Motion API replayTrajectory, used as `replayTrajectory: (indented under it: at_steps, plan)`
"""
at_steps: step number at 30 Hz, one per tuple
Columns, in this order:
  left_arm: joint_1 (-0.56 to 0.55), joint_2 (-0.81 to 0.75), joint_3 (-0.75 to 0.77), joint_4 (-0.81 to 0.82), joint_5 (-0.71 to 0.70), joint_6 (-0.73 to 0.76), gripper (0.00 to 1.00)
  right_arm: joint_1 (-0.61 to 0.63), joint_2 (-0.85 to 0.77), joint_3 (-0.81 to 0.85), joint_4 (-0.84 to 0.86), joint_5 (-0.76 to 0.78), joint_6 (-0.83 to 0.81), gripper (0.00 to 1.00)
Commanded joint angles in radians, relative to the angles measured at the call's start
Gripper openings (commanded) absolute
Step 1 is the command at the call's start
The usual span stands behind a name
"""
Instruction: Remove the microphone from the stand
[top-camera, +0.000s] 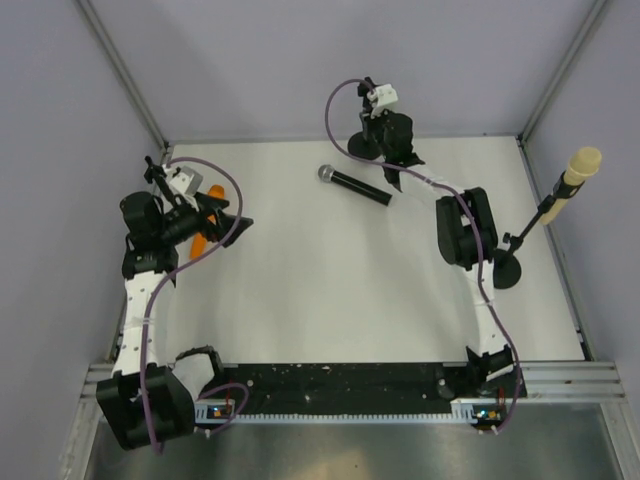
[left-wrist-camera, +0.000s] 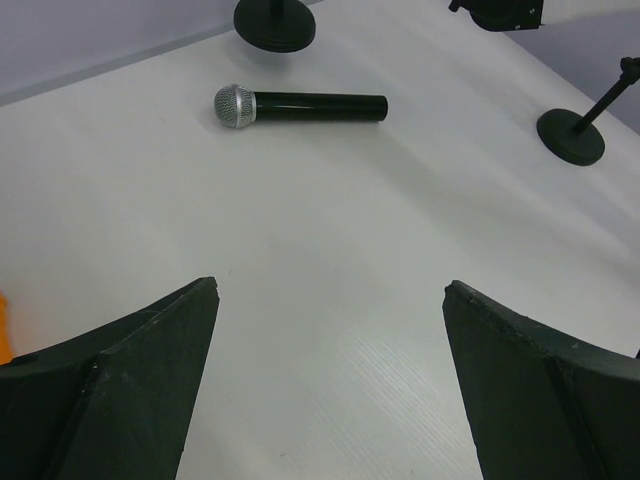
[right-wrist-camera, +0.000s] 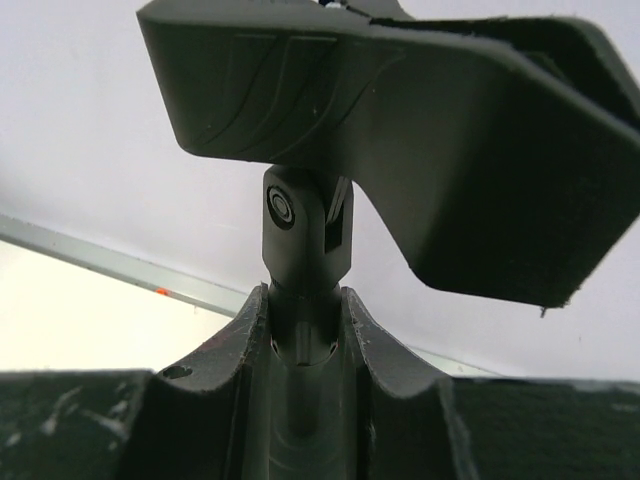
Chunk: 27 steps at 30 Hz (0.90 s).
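Black with a silver mesh head, the microphone (top-camera: 355, 186) lay flat on the white counter (top-camera: 300, 300), out of the stand (top-camera: 360, 148) and just in front of its round base near the back wall. The right end effector (right-wrist-camera: 300, 335) was clenched around the stand's stem, directly below the empty clip (right-wrist-camera: 400, 130), which tilted above the fingers. The left end effector (left-wrist-camera: 330, 380) was released, its fingers (left-wrist-camera: 150, 380) spread wide, hovering over bare counter well apart from the microphone and facing it. An orange object (top-camera: 203, 241) sat by the left arm, partly hidden. A second stand (top-camera: 508, 270) at the right edge carried a beige microphone (top-camera: 581, 165).
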Motion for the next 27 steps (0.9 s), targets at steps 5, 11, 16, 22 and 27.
replayTrajectory:
  at_steps: [5, 11, 16, 22, 27]
  plan:
    - [0.024, -0.018, -0.031, 0.114, 0.062, -0.063, 0.99, 0.016, 0.062, 0.140, 0.102, 0.025, 0.051, 0.00]
    - [0.038, -0.020, -0.043, 0.143, 0.072, -0.087, 0.99, 0.032, 0.115, 0.200, 0.084, 0.038, 0.059, 0.00]
    - [0.043, -0.024, -0.054, 0.158, 0.074, -0.097, 0.99, 0.049, 0.136, 0.218, 0.081, 0.042, 0.054, 0.00]
    - [0.051, -0.027, -0.063, 0.177, 0.080, -0.109, 0.99, 0.055, 0.153, 0.232, 0.076, 0.045, 0.053, 0.00]
    - [0.051, -0.023, -0.065, 0.195, 0.082, -0.124, 0.99, 0.052, 0.144, 0.224, 0.032, 0.015, 0.047, 0.43]
